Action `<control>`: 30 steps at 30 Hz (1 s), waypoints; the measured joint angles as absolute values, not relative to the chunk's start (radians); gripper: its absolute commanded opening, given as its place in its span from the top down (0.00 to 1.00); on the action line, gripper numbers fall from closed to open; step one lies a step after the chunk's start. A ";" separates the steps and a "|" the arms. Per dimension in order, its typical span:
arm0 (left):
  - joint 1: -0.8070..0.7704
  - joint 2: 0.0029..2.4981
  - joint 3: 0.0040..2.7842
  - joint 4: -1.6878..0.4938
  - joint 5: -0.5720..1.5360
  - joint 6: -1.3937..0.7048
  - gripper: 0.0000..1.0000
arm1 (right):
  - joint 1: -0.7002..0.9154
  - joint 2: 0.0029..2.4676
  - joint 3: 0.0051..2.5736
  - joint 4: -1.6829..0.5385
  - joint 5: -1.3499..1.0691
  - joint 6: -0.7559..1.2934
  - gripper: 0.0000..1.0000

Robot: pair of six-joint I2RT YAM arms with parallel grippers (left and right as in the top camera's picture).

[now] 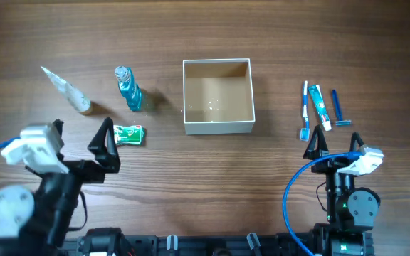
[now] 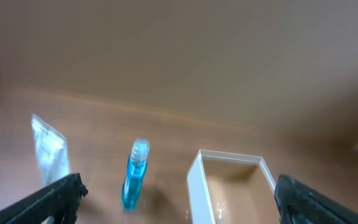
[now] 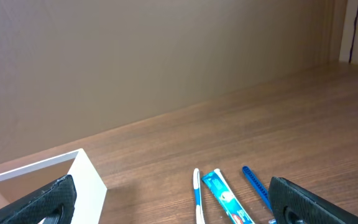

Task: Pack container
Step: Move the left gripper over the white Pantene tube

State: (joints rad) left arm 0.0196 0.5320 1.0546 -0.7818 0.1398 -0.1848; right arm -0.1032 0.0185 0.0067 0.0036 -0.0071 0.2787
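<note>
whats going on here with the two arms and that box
Two robot arms are set to pack toiletries into the container, but nothing is packed yet. The left end effector and right end effector are both open and empty. The container sits empty in the middle. A white tube, blue bottle and small green pack lie to its left; a toothbrush, toothpaste tube and blue razor lie to its right.

Robot lab: wood table (image 1: 276,35), plain wall (image 3: 135,50)
</note>
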 measured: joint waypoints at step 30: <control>0.241 1.348 1.740 -1.497 -0.003 -0.897 0.01 | -0.104 0.020 0.007 0.003 -0.007 0.279 0.00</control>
State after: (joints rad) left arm 0.2405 1.3483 1.7401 -1.4975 -0.0029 -0.8974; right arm -0.1036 0.0204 0.0067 0.0032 -0.0071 0.2787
